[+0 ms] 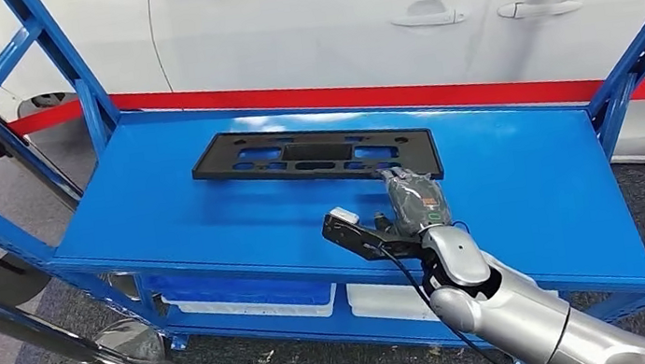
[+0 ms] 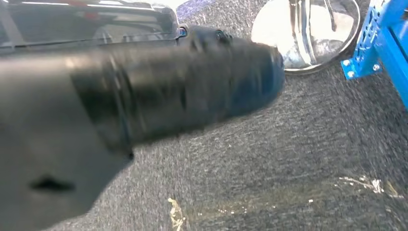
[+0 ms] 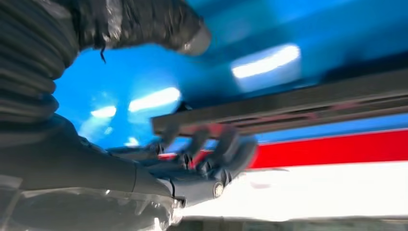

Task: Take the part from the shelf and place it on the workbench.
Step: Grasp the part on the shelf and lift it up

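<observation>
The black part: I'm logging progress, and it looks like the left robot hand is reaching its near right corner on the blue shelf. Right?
Not quite: the right robot hand is the one at the near right corner of the black part, which lies flat on the blue shelf. The head view shows this arm entering from the right.

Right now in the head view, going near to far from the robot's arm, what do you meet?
Right hand → black part on the blue shelf → red stripe → white car.
</observation>
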`<state>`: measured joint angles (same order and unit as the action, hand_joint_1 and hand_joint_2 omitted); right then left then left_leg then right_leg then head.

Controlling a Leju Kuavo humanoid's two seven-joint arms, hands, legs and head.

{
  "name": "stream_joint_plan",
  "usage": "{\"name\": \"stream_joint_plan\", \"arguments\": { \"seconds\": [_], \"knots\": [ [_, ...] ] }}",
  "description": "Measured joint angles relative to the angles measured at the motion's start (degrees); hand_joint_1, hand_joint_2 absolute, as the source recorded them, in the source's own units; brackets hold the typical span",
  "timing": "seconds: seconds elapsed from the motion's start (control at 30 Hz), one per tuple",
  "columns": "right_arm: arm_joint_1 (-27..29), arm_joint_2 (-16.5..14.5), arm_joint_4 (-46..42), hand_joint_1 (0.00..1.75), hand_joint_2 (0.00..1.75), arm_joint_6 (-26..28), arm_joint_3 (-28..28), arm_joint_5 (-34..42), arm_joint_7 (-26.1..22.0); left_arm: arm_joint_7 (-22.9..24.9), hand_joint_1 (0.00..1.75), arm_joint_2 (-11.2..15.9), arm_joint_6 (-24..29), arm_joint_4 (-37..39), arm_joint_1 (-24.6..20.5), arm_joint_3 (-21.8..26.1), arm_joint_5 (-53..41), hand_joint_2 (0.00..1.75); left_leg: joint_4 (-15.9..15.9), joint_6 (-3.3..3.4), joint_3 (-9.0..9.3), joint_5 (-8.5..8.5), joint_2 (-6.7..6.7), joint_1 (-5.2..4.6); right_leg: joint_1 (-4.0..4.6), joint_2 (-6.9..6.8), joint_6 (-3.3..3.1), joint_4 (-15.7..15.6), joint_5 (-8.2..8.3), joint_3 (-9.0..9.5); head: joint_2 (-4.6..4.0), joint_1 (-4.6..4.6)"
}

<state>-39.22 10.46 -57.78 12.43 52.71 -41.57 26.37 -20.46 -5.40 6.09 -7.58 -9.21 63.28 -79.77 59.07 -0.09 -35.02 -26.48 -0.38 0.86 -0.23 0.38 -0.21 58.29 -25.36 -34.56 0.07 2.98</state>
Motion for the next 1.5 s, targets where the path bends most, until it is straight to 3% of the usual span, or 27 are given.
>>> {"name": "stream_joint_plan", "arguments": {
  "seconds": [0.07,0.13,0.2,0.23,0.27,0.33,0.37,0.43,0.5,0.57,0.6,0.67,0.73,0.77,0.8,0.87,0.93,1.07,1.13,1.2,1.23,1.27,1.3,1.37,1.43,1.5],
  "knots": [
    [-0.08,-0.04,-0.42,0.0,1.75,0.17,-0.01,-0.36,0.02,-0.02,0.0,-0.02,-0.05,0.0,-0.03,0.0,-0.05,1.75,3.76,-0.37,-1.6,-2.53,0.05,0.08,-0.19,-0.04,-0.59,-0.42,0.29,0.2,0.0,0.16],
    [-0.11,-0.13,-0.78,0.0,1.75,0.21,-0.01,-0.74,0.01,-0.03,0.0,-0.03,-0.08,0.0,-0.09,0.0,-0.12,0.87,9.94,-0.59,-4.27,-5.65,0.04,0.05,-0.11,-0.07,-0.81,-0.43,0.3,0.22,0.0,0.27],
    [-0.02,-0.16,-0.88,0.0,1.75,0.2,-0.01,-1.01,0.02,-0.03,0.0,-0.04,-0.08,0.0,0.0,0.0,-0.23,0.0,15.27,-0.75,-6.85,-7.24,0.06,0.05,0.0,-0.1,-0.85,-0.4,0.27,0.21,0.0,0.24],
    [0.03,-0.16,-0.9,0.0,1.75,0.19,-0.01,-1.15,0.03,-0.02,0.0,-0.05,-0.08,0.0,0.05,0.0,-0.31,0.0,16.23,-0.79,-7.39,-6.97,0.06,0.06,0.04,-0.1,-0.87,-0.35,0.25,0.21,0.0,0.25],
    [0.09,-0.16,-0.97,0.0,1.75,0.16,-0.01,-1.32,0.04,-0.02,0.0,-0.07,-0.08,0.0,0.08,0.0,-0.41,0.0,14.8,-0.77,-6.78,-5.58,0.07,0.07,0.05,-0.07,-0.86,-0.27,0.2,0.22,0.0,0.25],
    [0.13,-0.16,-1.33,0.0,1.75,0.11,-0.01,-1.72,0.07,-0.03,0.0,-0.07,-0.03,0.0,-0.03,0.0,-0.6,0.0,7.33,-0.6,-3.31,-1.59,0.08,0.09,0.03,0.01,-0.7,0.09,-0.02,0.23,0.0,0.26],
    [0.11,-0.16,-1.55,0.0,1.75,0.07,-0.01,-1.9,0.1,-0.03,0.0,-0.09,0.0,0.0,-0.13,0.0,-0.68,0.0,3.66,-0.49,-1.45,-0.38,0.06,-0.02,0.11,0.06,-0.5,0.28,-0.17,0.16,0.0,0.24],
    [0.08,-0.16,-1.8,0.0,1.75,0.01,-0.01,-2.16,0.3,-0.01,0.0,-0.15,0.11,0.01,-0.25,0.0,-0.78,0.0,0.31,-0.06,0.17,0.09,-0.01,-0.19,0.23,0.11,0.0,0.55,-0.3,-0.08,0.0,0.2],
    [0.07,-0.16,-1.84,0.0,1.75,-0.03,-0.01,-2.38,0.57,0.08,0.0,-0.22,0.22,0.02,-0.17,0.02,-0.83,0.0,0.1,0.46,0.21,0.15,-0.06,-0.28,0.28,0.15,0.45,0.57,-0.2,-0.23,0.0,0.18],
    [0.06,-0.15,-1.86,0.0,1.75,-0.09,-0.04,-2.57,0.7,0.25,0.0,-0.27,0.33,0.03,-0.11,0.04,-0.86,0.0,-0.14,1.02,0.29,0.41,-0.02,-0.16,0.2,0.12,0.89,1.81,-1.2,-0.85,0.0,0.12],
    [0.06,-0.14,-1.86,0.0,1.75,-0.18,-0.05,-2.62,0.73,0.34,0.0,-0.28,0.37,0.04,-0.15,0.05,-0.93,0.0,-0.28,1.3,0.34,0.52,0.02,-0.07,0.16,0.09,1.12,4.04,-2.58,-1.85,0.0,0.06],
    [0.18,-0.14,-1.85,0.0,1.75,-0.62,-0.08,-2.67,0.77,0.51,0.0,-0.28,0.44,0.04,-0.23,0.05,-1.19,0.0,-0.33,1.59,0.35,0.55,0.08,-0.09,0.09,-0.01,1.47,11.38,-6.09,-5.23,0.0,-0.05],
    [0.52,-0.14,-1.78,0.0,1.75,-1.13,-0.08,-2.67,0.77,0.73,0.0,-0.28,0.46,0.04,-0.27,0.05,-1.56,0.0,-0.31,1.72,0.34,0.51,0.1,-0.2,0.07,-0.05,1.48,16.75,-7.4,-7.87,0.0,-0.04],
    [0.67,-0.14,-1.7,0.0,1.75,-1.35,-0.08,-2.67,0.77,0.86,0.0,-0.28,0.46,0.04,-0.29,0.06,-1.76,0.0,-0.29,1.75,0.37,0.48,0.07,-0.26,0.11,-0.05,1.31,16.28,-6.43,-7.75,0.0,-0.04],
    [0.74,-0.14,-1.62,0.0,1.75,-1.57,-0.08,-2.67,0.75,0.98,0.0,-0.28,0.46,0.04,-0.31,0.07,-1.95,0.0,-0.29,1.77,0.43,0.46,0.01,-0.31,0.18,-0.06,1.01,13.54,-4.58,-6.52,0.0,-0.04],
    [0.66,-0.14,-1.42,0.0,1.75,-1.97,-0.08,-2.66,0.73,1.13,0.0,-0.36,0.46,0.04,-0.41,0.05,-2.32,0.0,-0.24,1.71,0.47,0.4,-0.09,-0.45,0.59,-0.09,0.11,5.24,-1.04,-2.58,0.0,-0.03],
    [0.56,-0.15,-1.23,0.0,1.75,-2.13,-0.08,-2.67,0.7,1.2,0.0,-0.48,0.47,0.04,-0.51,0.05,-2.55,0.0,-0.2,1.43,0.29,0.4,-0.1,-0.52,1.0,-0.1,-0.4,0.77,-0.03,-0.44,0.0,0.01],
    [0.64,-0.14,-0.88,0.0,1.75,-2.22,-0.08,-2.66,0.69,1.22,0.0,-0.6,0.48,0.04,-0.55,0.05,-2.72,0.0,0.24,0.39,0.05,-0.23,-0.04,-0.48,0.68,-0.06,-0.94,-0.45,0.27,0.13,0.0,0.04],
    [0.62,-0.22,-0.69,0.0,1.75,-2.47,-0.08,-2.63,0.69,1.21,0.0,-0.62,0.55,0.05,-0.68,0.05,-2.89,0.0,4.66,-0.04,-1.88,-2.88,-0.01,-0.4,0.4,-0.11,-1.24,-0.98,0.51,0.48,0.0,0.12],
    [0.87,-0.29,-0.41,0.0,1.75,-2.86,-0.08,-2.56,0.69,1.25,0.0,-0.6,0.67,0.05,-0.77,0.05,-3.01,0.0,11.89,-0.37,-5.37,-5.79,0.01,-0.36,0.45,-0.12,-1.38,-0.92,0.43,0.5,0.0,0.16],
    [1.08,-0.29,-0.21,0.0,1.75,-2.98,-0.08,-2.51,0.69,1.27,0.0,-0.59,0.73,0.05,-0.71,0.05,-3.05,0.0,14.21,-0.52,-6.65,-6.14,0.02,-0.33,0.45,-0.13,-1.42,-0.86,0.35,0.52,0.0,0.15],
    [1.27,-0.29,0.03,0.0,1.75,-3.05,-0.08,-2.43,0.7,1.3,0.0,-0.59,0.8,0.06,-0.64,0.06,-3.11,0.0,14.3,-0.63,-6.92,-5.29,0.03,-0.29,0.44,-0.11,-1.41,-0.75,0.24,0.55,0.0,0.15],
    [1.41,-0.29,0.26,0.0,1.75,-3.05,-0.08,-2.35,0.72,1.31,0.0,-0.59,0.89,0.07,-0.6,0.06,-3.18,0.0,12.29,-0.69,-6.15,-3.55,0.05,-0.25,0.4,-0.07,-1.33,-0.6,0.08,0.6,0.0,0.16],
    [1.51,-0.3,0.64,0.0,1.75,-3.02,-0.08,-2.17,0.73,1.27,0.0,-0.6,1.11,0.07,-0.69,0.06,-3.32,0.0,4.96,-0.6,-2.84,0.05,0.07,-0.2,0.32,0.01,-1.0,-0.19,-0.37,0.69,0.0,0.16],
    [1.52,-0.3,0.89,0.0,1.75,-3.0,-0.08,-2.05,0.74,1.24,0.0,-0.61,1.26,0.07,-0.81,0.05,-3.45,0.0,0.53,-0.22,-0.76,0.95,-0.01,-0.31,0.46,0.09,-0.52,0.27,-0.72,0.44,0.0,0.11],
    [1.6,-0.3,1.08,0.0,1.75,-3.0,-0.08,-1.99,0.75,1.24,0.0,-0.61,1.3,0.07,-0.72,0.06,-3.56,0.0,0.01,0.32,-0.57,0.6,-0.11,-0.44,0.63,0.16,-0.14,0.37,-0.76,0.19,0.0,0.09]
  ]
}}
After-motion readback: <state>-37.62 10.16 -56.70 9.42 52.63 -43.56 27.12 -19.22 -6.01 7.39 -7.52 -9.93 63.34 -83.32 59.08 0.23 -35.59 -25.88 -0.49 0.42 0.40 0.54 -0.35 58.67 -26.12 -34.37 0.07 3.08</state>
